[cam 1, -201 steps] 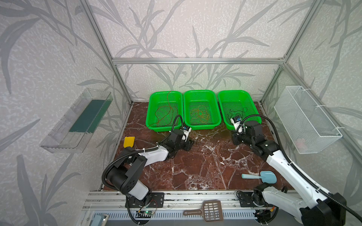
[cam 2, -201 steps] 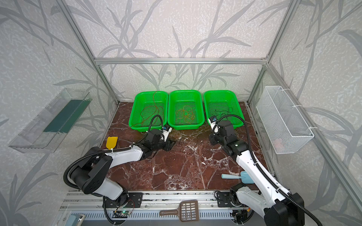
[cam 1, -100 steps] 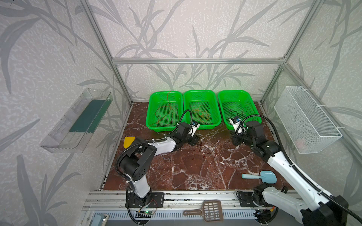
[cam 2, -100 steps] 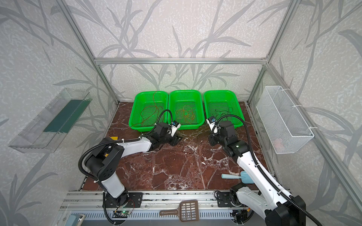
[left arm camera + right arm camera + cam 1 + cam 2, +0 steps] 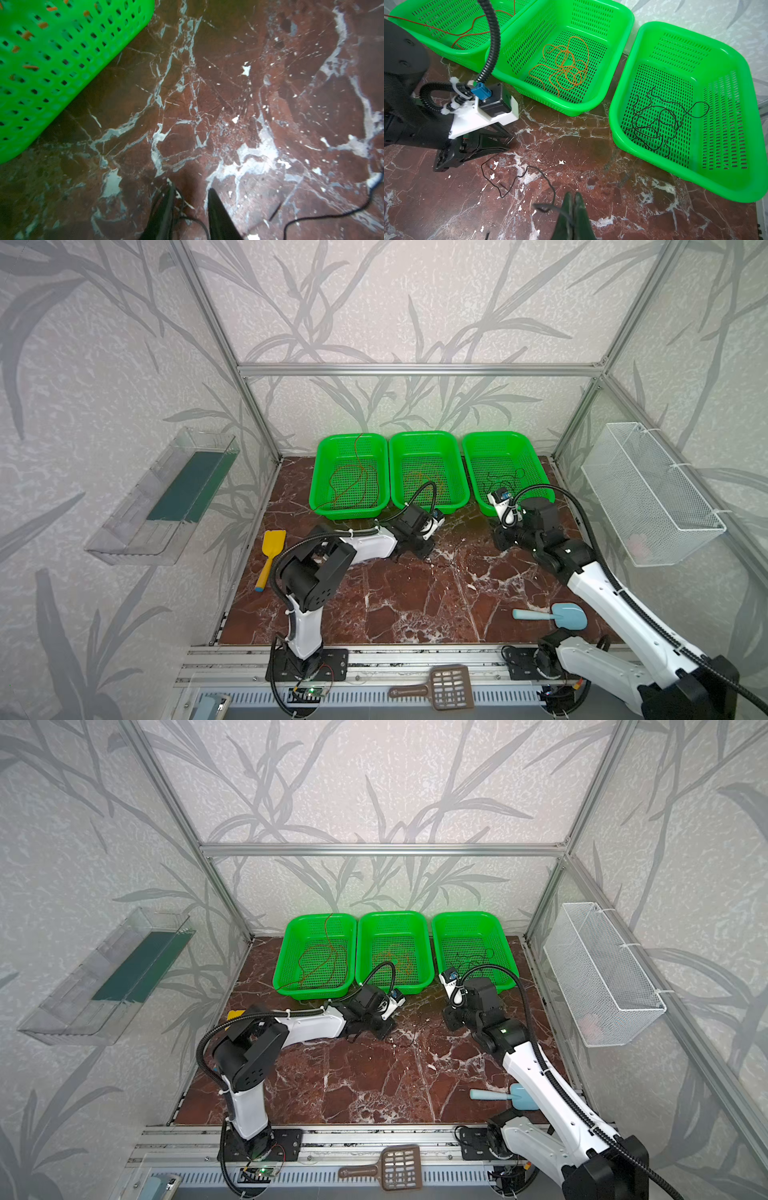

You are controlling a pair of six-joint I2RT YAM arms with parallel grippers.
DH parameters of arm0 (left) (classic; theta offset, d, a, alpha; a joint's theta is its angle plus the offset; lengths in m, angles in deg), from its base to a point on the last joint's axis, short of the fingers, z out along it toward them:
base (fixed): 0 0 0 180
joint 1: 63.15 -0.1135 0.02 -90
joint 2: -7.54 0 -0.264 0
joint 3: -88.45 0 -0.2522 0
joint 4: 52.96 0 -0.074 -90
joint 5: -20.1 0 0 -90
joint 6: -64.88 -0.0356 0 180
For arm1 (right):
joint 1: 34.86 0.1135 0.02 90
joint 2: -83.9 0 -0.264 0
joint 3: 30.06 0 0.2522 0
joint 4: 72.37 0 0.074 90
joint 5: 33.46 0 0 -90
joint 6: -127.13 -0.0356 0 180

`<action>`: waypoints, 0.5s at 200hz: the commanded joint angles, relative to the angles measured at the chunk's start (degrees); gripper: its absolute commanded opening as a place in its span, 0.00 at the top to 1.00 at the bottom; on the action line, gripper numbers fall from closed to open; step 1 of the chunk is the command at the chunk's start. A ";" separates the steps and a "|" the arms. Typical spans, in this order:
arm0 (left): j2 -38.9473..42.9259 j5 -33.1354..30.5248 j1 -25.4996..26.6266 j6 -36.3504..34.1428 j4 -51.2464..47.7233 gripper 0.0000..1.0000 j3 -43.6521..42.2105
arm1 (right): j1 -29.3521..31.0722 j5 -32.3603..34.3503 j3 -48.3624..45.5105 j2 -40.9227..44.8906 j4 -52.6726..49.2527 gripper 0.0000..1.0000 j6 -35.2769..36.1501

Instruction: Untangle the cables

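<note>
The left gripper [image 5: 190, 188] is arriving by the middle basket [image 5: 424, 434] and narrowing, partly open and empty, over a black cable [image 5: 517, 176] on the table [image 5: 415, 593]. The right gripper [image 5: 573, 196], shut, is seemingly pinching its other end, readying a two-handed pull.

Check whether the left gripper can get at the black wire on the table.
Likely yes: left gripper sits open right at the black wire, nothing between; right gripper holds its far end.

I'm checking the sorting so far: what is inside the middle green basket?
Only an orange cable, bunched in loose loops on the floor of the middle green basket. The left arm's hose covers part of the near corner, so that bit cannot be checked.
</note>
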 commanded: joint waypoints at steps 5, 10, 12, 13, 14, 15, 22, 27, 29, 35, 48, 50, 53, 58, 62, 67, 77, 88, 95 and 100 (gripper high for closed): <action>-1.84 -3.14 0.76 -0.40 -5.95 0.70 3.48 | 0.01 0.72 0.90 0.74 -0.65 1.00 -0.48; -2.17 -3.14 0.88 -0.40 -6.29 0.71 3.76 | 0.01 0.72 0.85 0.73 -0.66 1.00 -0.45; -2.21 -3.15 0.85 -0.40 -6.46 0.71 3.85 | 0.01 0.72 0.84 0.73 -0.65 1.00 -0.44; -2.26 -3.12 0.85 -0.40 -6.57 0.71 3.88 | 0.01 0.77 0.84 0.73 -0.66 1.00 -0.44; -2.28 -3.11 0.85 -0.40 -6.63 0.71 3.90 | 0.01 0.79 0.84 0.73 -0.67 1.00 -0.48; -2.30 -3.15 0.85 -0.40 -6.66 0.71 3.95 | 0.01 0.75 0.84 0.73 -0.67 1.00 -0.46; -2.51 -3.19 0.94 -0.40 -6.60 0.71 4.00 | 0.01 0.85 0.83 0.73 -0.65 1.00 -0.47; -2.56 -3.17 1.08 -0.44 -6.81 0.72 4.00 | 0.01 0.89 0.76 0.67 -0.63 1.00 -0.49; -2.52 -3.29 1.08 -0.41 -6.89 0.72 4.00 | 0.01 0.90 0.75 0.65 -0.66 1.00 -0.45; -2.42 -3.68 1.11 -0.36 -7.12 0.72 4.00 | 0.01 0.98 0.75 0.65 -0.66 1.00 -0.41; -2.22 -3.96 1.28 -0.16 -7.31 0.72 3.53 | -0.01 1.16 0.50 0.56 -0.43 1.00 -0.38; -2.18 -3.93 1.28 -0.14 -7.30 0.72 3.42 | 0.01 1.16 0.45 0.51 -0.37 1.00 -0.42; -2.22 -3.97 1.33 -0.10 -7.30 0.72 3.31 | 0.02 1.16 0.44 0.48 -0.29 1.00 -0.34; -2.26 -4.15 1.29 -0.05 -7.42 0.72 3.21 | 0.01 1.16 0.36 0.34 -0.17 1.00 -0.26; -2.23 -4.30 1.33 0.05 -7.83 0.72 3.28 | 0.01 1.16 0.31 0.25 -0.10 1.00 -0.34; -2.10 -4.56 1.39 0.19 -8.31 0.72 3.30 | 0.01 1.16 0.31 0.14 -0.04 1.00 -0.33; -1.64 -4.29 1.40 0.25 -8.71 0.70 2.92 | -0.01 1.31 0.27 -0.05 -0.04 1.00 -0.31; -1.44 -4.27 1.39 0.52 -8.62 0.68 2.45 | 0.01 1.36 0.16 -0.21 0.08 1.00 -0.28; -1.49 -4.30 1.40 0.55 -8.90 0.67 2.42 | 0.01 1.47 0.12 -0.23 0.18 1.00 -0.25; -1.71 -4.33 1.42 0.56 -9.31 0.66 2.54 | 0.01 1.64 0.10 -0.23 0.12 1.00 -0.19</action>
